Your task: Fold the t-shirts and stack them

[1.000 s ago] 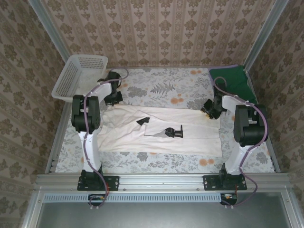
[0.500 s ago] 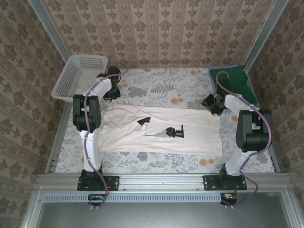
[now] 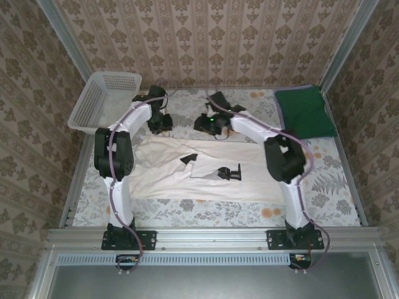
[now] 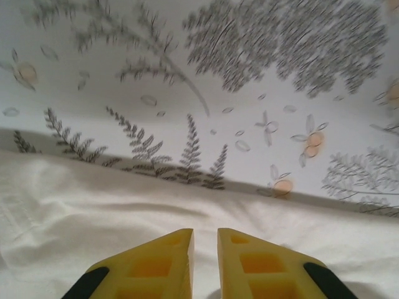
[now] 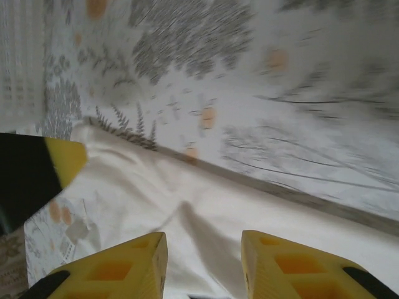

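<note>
Tabletop [image 3: 330, 180]: floral cover. Cream shirt [image 3: 168, 171] spread flat at centre. Green shirt [image 3: 305, 112] folded in far right corner, well apart from cream one. Mesh basket [image 3: 93, 103] at far left corner. Right fingers [image 5: 287, 261] parted wide, gripping nothing, over cream shirt's far edge. Left fingers [image 4: 168, 255] nearly together, thin slit between, over same edge; cannot tell whether cloth is pinched. Black print [image 3: 229, 172] on cream shirt too small to read.
</note>
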